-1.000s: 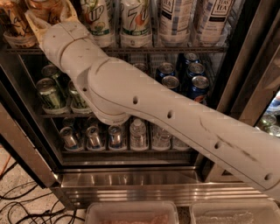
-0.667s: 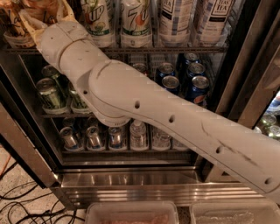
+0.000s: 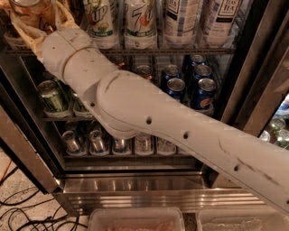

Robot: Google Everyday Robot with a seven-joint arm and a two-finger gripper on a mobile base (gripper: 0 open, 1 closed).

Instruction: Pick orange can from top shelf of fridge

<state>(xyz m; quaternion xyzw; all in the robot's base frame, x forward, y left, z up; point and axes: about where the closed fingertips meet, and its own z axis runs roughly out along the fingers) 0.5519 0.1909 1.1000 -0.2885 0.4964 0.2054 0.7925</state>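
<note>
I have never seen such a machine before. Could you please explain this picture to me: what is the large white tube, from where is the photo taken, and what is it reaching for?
The large white tube is the robot's arm. It stretches from the lower right up to the upper left, into a steel drinks fridge. There is only one camera; its mounting place is not known, but it looks along the arm towards the shelves. At the arm's end sits the gripper, the robot's "hand". It is at the orange can, on the left of the top shelf. I cannot tell whether the can is already held. White-green 7up cans stand to its right, and blue cans stand one shelf lower.
</note>
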